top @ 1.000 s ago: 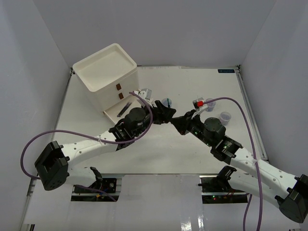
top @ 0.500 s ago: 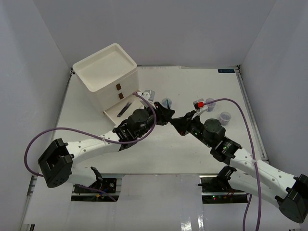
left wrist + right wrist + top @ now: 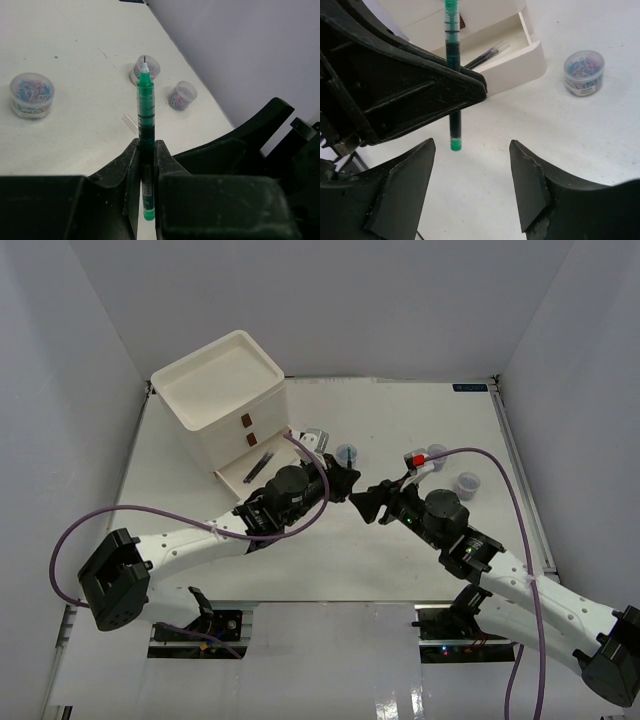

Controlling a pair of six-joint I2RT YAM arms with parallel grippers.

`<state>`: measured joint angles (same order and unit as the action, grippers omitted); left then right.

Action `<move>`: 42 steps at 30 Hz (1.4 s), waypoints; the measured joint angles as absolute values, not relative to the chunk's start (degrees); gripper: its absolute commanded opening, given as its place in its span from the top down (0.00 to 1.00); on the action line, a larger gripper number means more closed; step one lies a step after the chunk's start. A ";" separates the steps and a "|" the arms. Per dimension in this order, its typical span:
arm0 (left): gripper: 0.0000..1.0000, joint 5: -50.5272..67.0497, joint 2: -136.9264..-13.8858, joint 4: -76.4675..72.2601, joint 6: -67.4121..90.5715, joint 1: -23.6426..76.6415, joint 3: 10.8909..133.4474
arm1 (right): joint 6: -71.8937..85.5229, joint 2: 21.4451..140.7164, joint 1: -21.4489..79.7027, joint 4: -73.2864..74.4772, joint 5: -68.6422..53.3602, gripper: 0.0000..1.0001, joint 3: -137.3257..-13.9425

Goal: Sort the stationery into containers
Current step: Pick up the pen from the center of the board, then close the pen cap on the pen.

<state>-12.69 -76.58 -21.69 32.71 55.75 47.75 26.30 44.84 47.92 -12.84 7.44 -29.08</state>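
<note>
Green pen newly in left hand, half-hidden

Bright, even light; soft shadows.

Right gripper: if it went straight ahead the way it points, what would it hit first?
Probably the green pen, which hangs just ahead of the open right gripper, clamped in the left gripper. The open drawer lies farther behind it, though depth is hard to judge.

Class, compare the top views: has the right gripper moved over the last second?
Yes: the right gripper has drawn slightly back toward the near edge, away from the jar.
</note>
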 measured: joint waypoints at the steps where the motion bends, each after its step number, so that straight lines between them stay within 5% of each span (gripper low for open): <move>1: 0.94 -12.38 -76.42 -21.02 31.73 55.40 47.75 | 26.06 44.71 47.92 -12.05 7.90 0.27 -29.10; 6: 0.94 -6.52 -74.91 -16.95 27.40 50.46 47.81 | 23.77 44.12 47.44 -5.85 11.84 0.03 -29.41; 18: 0.93 10.41 -68.73 1.80 11.18 35.66 55.59 | 13.74 57.84 28.45 10.55 13.13 0.00 -38.98; 29: 0.92 20.49 -64.20 5.41 4.51 35.35 50.61 | 5.13 78.52 20.43 17.06 6.55 0.39 -49.43; 42: 0.92 19.70 -63.90 6.02 2.87 35.31 50.35 | 1.10 91.15 18.52 18.31 2.96 0.56 -55.46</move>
